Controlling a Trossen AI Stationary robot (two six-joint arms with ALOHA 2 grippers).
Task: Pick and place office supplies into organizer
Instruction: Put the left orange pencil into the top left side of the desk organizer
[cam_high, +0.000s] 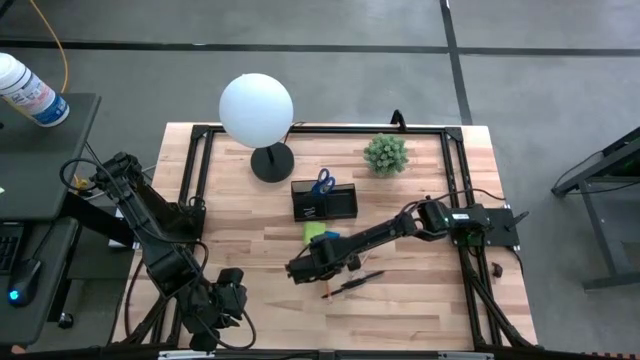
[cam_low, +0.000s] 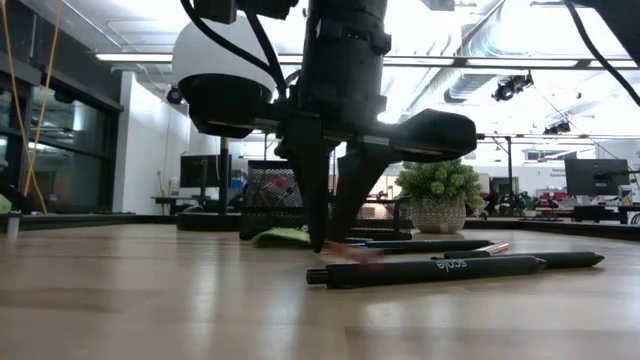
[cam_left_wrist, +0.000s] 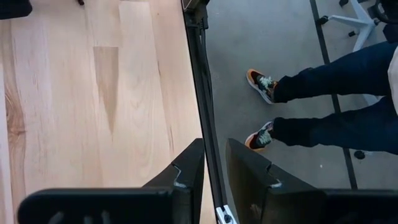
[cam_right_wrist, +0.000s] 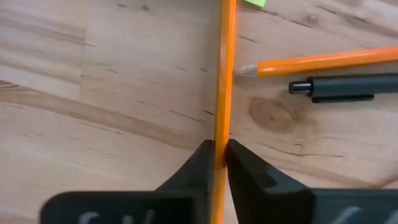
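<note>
Right pincer (cam_right_wrist: 219, 163) pinching orange pencil (cam_right_wrist: 224, 74), black pen (cam_low: 430, 270) apparently printed "scale"

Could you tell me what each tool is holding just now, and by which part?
The right tool pinches an orange pencil along its shaft. The left tool holds nothing.

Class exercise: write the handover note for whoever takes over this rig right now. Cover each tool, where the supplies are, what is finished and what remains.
Right tool: down at the table, shut on an orange pencil, not yet lifted.
Left tool: parked at the table's near-left edge, holding nothing.
Organizer: mid-table, with the blue-handled scissors already in it.
Left to place: the held pencil, a second orange pencil, the dark pens beside it, and the lime-green sticky-note pad in front of the organizer.
</note>
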